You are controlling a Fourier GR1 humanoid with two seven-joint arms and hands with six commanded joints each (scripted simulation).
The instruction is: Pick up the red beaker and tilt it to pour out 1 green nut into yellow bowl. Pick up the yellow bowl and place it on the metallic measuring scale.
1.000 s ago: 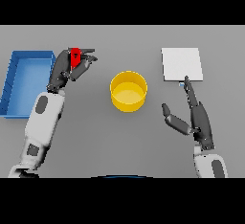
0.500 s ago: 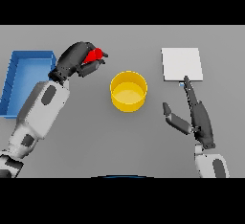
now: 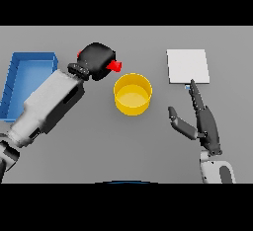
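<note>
Fingers, left hand (image 3: 97, 61): curled round the red beaker (image 3: 115, 66), so that only a small red part sticks out on the side toward the bowl and a sliver of red shows at the hand's far edge.
Fingers, right hand (image 3: 205, 124): straight and stretched out toward the scale, thumb spread to the side, nothing in them.
Head view, red beaker: held above the table just beside the rim of the yellow bowl (image 3: 132, 94), on the bowl's left; whether it is tilted cannot be told, as the hand covers most of it.
Yellow bowl: stands on the grey table (image 3: 148, 146) near the middle, between the two hands; its inside is plain yellow.
Measuring scale (image 3: 187, 65): a pale square plate, flat on the table to the right of the bowl and apart from it; the right hand's fingertips reach its near edge.
Blue tray (image 3: 15, 72): at the table's left, partly behind the left arm.
</note>
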